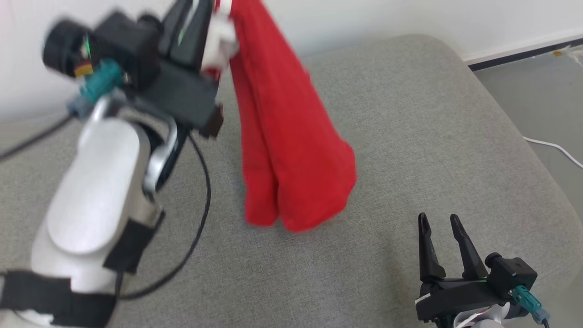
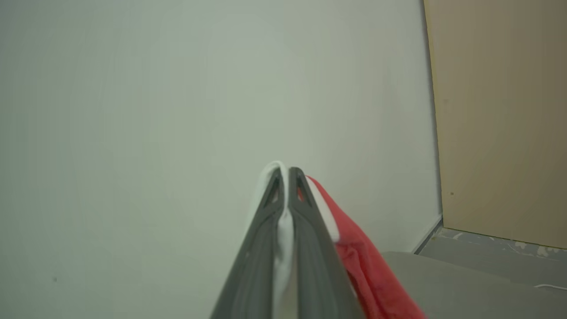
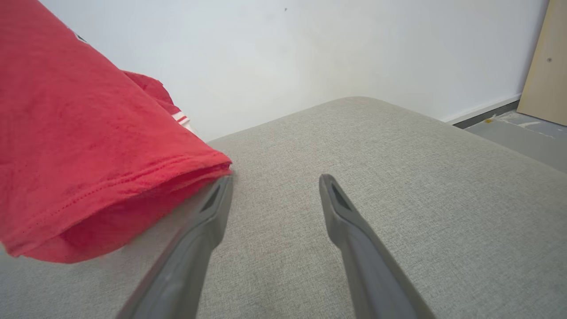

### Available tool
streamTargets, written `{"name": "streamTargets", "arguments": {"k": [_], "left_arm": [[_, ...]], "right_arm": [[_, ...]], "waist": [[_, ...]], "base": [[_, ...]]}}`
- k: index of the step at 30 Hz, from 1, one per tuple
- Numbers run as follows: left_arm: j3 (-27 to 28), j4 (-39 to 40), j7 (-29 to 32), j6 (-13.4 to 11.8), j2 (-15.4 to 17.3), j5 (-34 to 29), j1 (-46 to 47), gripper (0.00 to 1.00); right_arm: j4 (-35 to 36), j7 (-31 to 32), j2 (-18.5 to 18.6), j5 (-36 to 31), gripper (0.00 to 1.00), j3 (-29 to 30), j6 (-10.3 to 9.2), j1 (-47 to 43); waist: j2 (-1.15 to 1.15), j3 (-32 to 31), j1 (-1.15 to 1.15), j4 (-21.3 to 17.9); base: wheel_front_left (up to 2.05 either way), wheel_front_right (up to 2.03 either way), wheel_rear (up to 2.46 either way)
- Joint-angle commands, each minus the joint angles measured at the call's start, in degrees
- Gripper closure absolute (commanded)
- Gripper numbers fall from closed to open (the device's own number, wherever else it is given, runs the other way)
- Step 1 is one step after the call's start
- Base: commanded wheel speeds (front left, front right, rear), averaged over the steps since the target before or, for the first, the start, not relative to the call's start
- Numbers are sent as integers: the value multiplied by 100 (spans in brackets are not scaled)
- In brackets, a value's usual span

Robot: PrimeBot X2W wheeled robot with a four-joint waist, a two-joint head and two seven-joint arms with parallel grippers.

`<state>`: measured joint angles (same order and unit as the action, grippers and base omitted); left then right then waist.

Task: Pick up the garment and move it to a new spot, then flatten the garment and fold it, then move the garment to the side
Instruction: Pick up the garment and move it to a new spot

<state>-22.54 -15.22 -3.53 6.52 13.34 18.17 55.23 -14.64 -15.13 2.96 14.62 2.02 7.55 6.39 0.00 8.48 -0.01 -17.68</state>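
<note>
The garment (image 1: pixel 287 136) is red cloth with a white trim, hanging in a long bunch above the grey cushion (image 1: pixel 432 136). My left gripper (image 1: pixel 214 13) is raised at the top of the head view and shut on the garment's upper end. In the left wrist view my left gripper (image 2: pixel 285 170) pinches white cloth between its fingers, with the red garment (image 2: pixel 372 270) trailing down to the right. My right gripper (image 1: pixel 439 218) stands open low at the right, apart from the cloth. In the right wrist view my right gripper (image 3: pixel 274 179) is open, with the garment's hem (image 3: pixel 88 159) hanging at its left.
The cushion ends at a white wall (image 1: pixel 364 18) behind. A grey floor (image 1: pixel 537 91) with a white cable (image 1: pixel 555 148) lies to the right. A tan panel (image 2: pixel 500 119) stands against the wall. A black cable (image 1: pixel 200 218) loops from my left arm.
</note>
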Motion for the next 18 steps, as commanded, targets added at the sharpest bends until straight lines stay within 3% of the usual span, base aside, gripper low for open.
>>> {"name": "streamTargets", "arguments": {"k": [1, 11, 18], "left_arm": [[7, -53, -56, -68, 24, 76, -252, 100], [319, -566, -597, -533, 177, 442, -2154, 100], [379, -1459, -930, -558, 88, 623, -2977, 100]], "right_arm": [[7, -4, -16, 28, 0, 1, -12, -23], [-26, -4, -14, 12, 0, -105, -12, 28], [-109, -4, -16, -73, 0, -153, -12, 83]], "waist": [[0, 25, 1, 5], [0, 73, 1, 100], [0, 73, 1, 213]], "base": [[0, 0, 0], [0, 0, 0], [0, 0, 0]]}}
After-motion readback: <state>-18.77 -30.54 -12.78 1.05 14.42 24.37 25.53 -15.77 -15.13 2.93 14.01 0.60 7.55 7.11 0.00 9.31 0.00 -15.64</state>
